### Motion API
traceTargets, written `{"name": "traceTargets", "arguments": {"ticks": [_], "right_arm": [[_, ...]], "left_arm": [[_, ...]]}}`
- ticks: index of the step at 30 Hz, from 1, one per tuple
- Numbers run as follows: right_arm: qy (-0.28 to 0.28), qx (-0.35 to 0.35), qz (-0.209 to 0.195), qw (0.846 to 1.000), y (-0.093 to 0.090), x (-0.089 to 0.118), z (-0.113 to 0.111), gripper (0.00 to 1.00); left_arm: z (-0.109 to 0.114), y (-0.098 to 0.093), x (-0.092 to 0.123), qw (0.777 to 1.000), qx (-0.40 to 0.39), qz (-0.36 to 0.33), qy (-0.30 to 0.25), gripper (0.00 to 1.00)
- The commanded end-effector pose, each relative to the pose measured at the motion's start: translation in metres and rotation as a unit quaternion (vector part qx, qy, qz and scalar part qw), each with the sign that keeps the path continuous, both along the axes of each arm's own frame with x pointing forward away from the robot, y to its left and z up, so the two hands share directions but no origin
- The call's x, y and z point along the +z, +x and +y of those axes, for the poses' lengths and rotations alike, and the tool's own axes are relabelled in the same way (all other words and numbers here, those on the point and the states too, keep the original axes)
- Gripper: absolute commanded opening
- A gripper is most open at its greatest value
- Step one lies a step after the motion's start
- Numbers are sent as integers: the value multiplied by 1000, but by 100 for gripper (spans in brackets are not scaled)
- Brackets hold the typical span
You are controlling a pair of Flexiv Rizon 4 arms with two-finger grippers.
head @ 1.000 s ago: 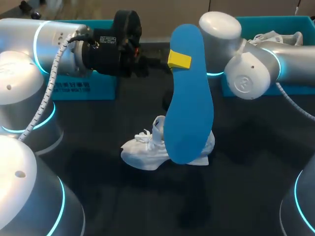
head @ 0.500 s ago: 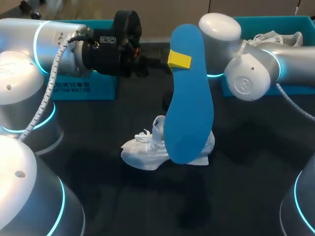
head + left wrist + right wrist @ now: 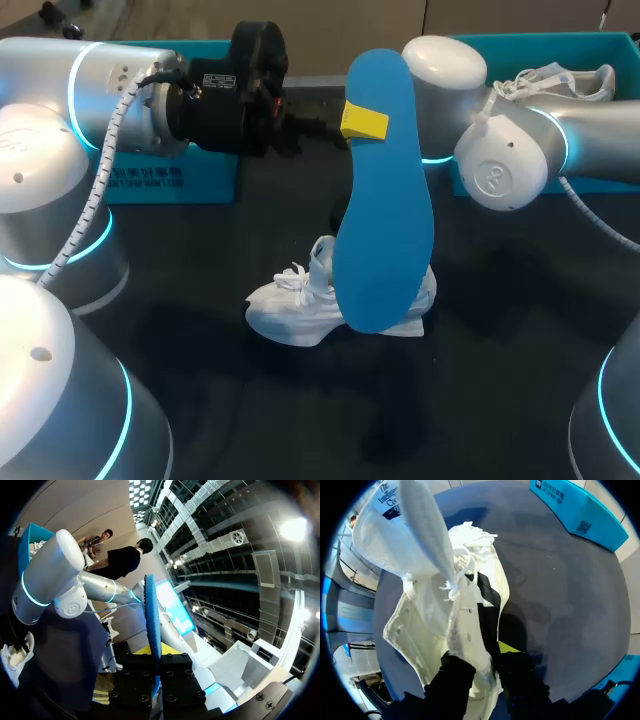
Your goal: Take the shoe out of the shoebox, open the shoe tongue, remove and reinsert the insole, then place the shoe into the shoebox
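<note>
1. Your left gripper (image 3: 363,122) is clamped tight on the blue insole (image 3: 385,210), near one end. The insole is held out flat, high above the shoe (image 3: 300,305), covering the shoe's rear part in the head view. The left wrist view shows the insole edge-on between the fingers.
2. Your right gripper (image 3: 487,672) is pinched on the shoe's upper edge, a finger on each side. The shoe sits on the table.
3. Count: two blue boxes, the left box (image 3: 170,182) and the right box (image 3: 600,183), both beyond the shoe. Two white shoes; the second shoe (image 3: 560,78) lies in the right box. One insole.
</note>
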State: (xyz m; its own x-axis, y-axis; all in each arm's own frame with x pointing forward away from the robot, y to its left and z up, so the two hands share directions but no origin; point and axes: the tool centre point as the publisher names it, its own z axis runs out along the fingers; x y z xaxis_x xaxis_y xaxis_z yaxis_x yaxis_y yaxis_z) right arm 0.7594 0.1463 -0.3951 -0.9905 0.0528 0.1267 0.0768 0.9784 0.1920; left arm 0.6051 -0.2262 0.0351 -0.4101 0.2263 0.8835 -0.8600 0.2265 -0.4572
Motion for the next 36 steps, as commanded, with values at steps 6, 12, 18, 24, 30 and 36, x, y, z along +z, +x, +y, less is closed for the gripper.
{"name": "traceTargets", "arguments": {"ticks": [6, 12, 18, 24, 30, 36], "right_arm": [[-3, -6, 10, 1000, -1, -4, 2, 0], [-2, -46, 41, 998, -7, 9, -6, 0], [27, -151, 91, 984, -16, 35, -15, 0], [73, -277, 84, 954, -28, 49, -21, 0], [52, -405, 55, 911, -41, 56, -26, 0], [59, -419, 43, 905, -39, 60, -28, 0]], "left_arm": [[0, -1, -1, 1000, 1, 0, 0, 0], [0, -1, -1, 1000, 1, 0, 0, 0], [0, -1, -1, 1000, 1, 0, 0, 0], [0, -1, -1, 1000, 1, 0, 0, 0], [0, -1, -1, 1000, 1, 0, 0, 0], [0, -1, -1, 1000, 1, 0, 0, 0]]}}
